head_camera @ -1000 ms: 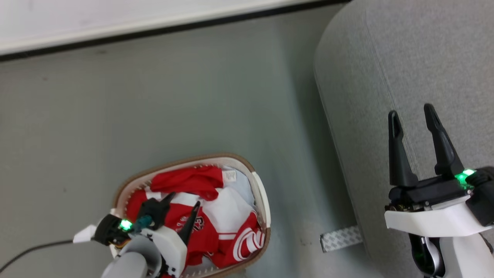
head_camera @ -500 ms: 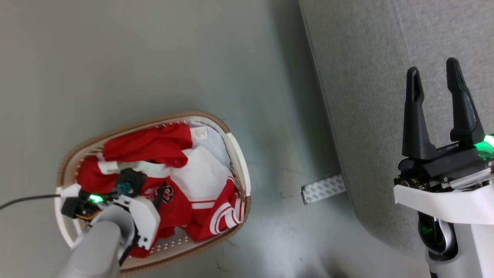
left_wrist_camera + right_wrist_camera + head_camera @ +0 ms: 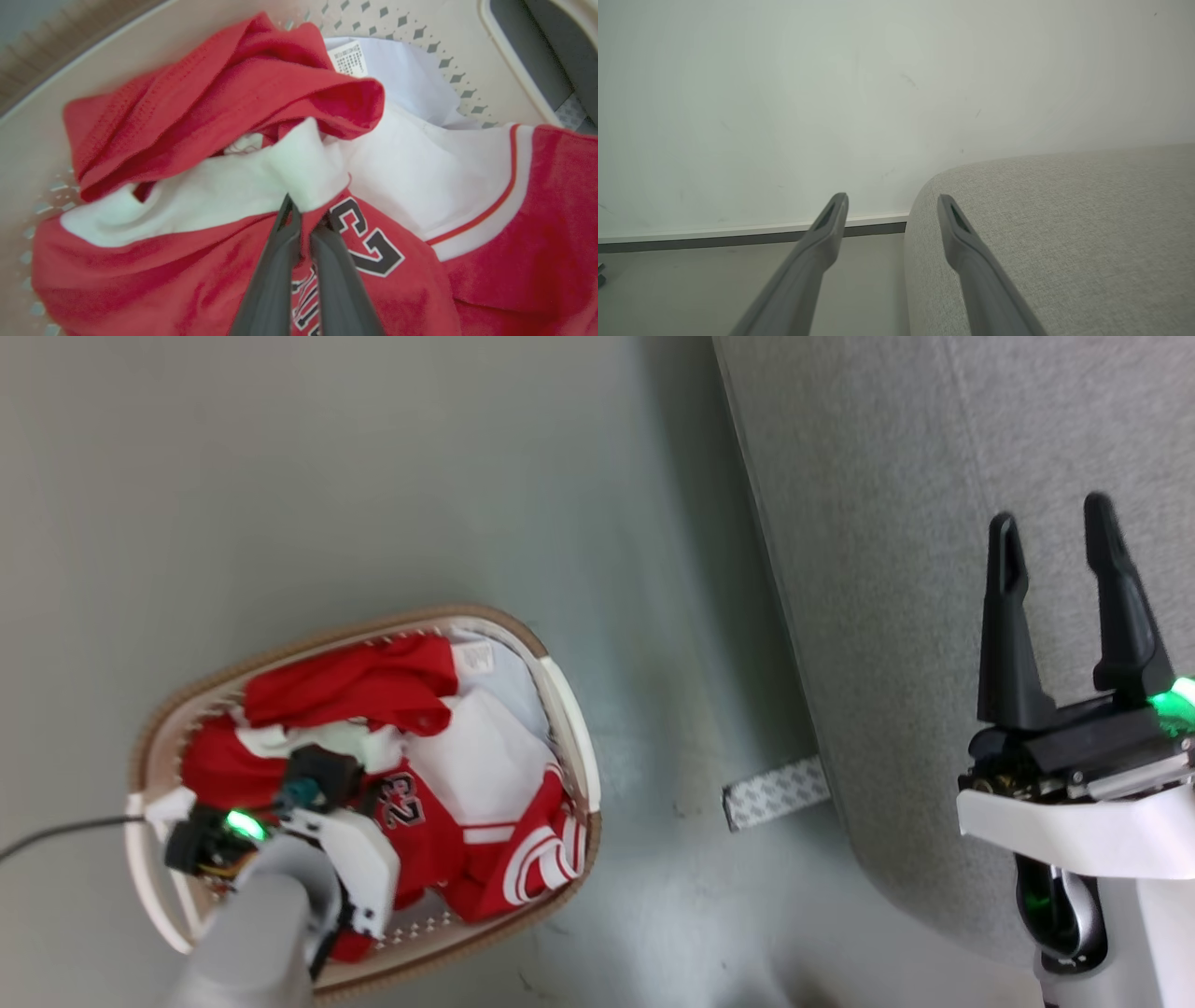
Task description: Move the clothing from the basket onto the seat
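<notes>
Clothing (image 3: 439, 756) lay heaped inside the basket (image 3: 563, 709), which sat on the floor (image 3: 373, 476) to the left of the seat (image 3: 887, 523). None of it was on the seat yet.

Left gripper (image 3: 306, 215) was down in the pile, fingers drawn almost together and pinching a white fold just beside the black-and-white number. A second earlier those fingers stood spread above the jerseys. Half a second earlier one dark finger lay across the number, which now read clear beside the wrist housing.

Right gripper (image 3: 1052, 515) hung over the seat's grey fabric, fingers apart with nothing between them, the same as in both earlier looks.

Head camera had tipped down since a second ago, so basket and seat sat differently in its view. It hardly shifted in the last half second. I could not tell that either had itself moved.

A patterned strip (image 3: 775, 793) lay on the floor against the seat's base. A thin black cable (image 3: 65, 829) ran off past the basket's left end.
</notes>
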Tool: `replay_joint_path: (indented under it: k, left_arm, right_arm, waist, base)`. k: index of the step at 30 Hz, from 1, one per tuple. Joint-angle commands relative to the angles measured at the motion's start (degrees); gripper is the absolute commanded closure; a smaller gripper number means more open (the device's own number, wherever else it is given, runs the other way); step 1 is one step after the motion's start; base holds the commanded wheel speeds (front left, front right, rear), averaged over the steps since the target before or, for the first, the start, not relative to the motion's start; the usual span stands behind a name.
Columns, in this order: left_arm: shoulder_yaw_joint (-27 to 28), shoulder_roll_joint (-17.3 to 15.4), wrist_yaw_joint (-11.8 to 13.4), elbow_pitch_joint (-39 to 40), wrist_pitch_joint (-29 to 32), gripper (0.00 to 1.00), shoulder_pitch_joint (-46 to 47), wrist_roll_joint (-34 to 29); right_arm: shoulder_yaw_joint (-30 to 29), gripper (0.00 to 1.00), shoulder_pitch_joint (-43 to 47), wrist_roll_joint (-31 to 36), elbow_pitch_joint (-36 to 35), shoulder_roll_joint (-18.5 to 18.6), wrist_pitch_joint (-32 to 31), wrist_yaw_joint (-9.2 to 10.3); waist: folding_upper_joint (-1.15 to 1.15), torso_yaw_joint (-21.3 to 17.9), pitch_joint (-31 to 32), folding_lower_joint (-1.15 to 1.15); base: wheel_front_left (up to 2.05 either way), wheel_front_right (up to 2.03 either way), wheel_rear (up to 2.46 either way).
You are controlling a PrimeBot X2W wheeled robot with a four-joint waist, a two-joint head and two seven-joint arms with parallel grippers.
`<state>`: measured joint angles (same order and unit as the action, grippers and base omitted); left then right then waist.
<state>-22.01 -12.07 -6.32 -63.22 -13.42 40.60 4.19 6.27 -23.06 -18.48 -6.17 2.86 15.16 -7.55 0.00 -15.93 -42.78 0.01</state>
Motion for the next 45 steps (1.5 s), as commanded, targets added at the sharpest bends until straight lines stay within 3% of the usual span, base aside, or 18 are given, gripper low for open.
replay_joint_path:
  k: [1,14,23,33,45]
  left_arm:
    - [0.11,1.23,-0.24,-0.22,-0.95,1.00,-2.15,1.12]
    - [-5.08,5.69,-1.15,9.36,-1.75,1.00,-14.73,5.38]
    - [-6.36,2.56,-1.09,28.92,2.02,1.00,-21.65,12.14]
    - [-3.18,-1.26,3.46,55.94,10.36,1.00,-26.23,14.33]
    - [-1.45,-2.01,6.38,66.71,15.37,1.00,-23.28,14.91]
  right_arm:
    - [-0.39,0.00,1.54,0.64,0.81,0.06,0.00,0.12]
    - [-2.15,0.00,10.87,5.28,6.35,0.10,-0.01,0.12]
    - [-2.96,0.00,17.08,6.94,9.02,0.09,-0.01,0.12]
    - [-0.87,0.00,20.48,8.29,9.65,0.08,-0.01,0.12]
    - [8.82,0.00,19.80,9.33,8.07,1.73,-0.01,0.12]
  waist:
    - [0.00,2.12,4.93,-0.01]
    - [0.00,11.79,27.17,-0.01]
    - [0.00,16.65,38.36,-0.01]
    - [0.00,17.73,43.79,-0.01]
    - [0.00,15.77,45.34,-0.01]
  base:
    - [0.00,0.00,0.00]
    - [0.00,0.00,0.00]
    - [0.00,0.00,0.00]
    - [0.00,0.00,0.00]
    - [0.00,0.00,0.00]
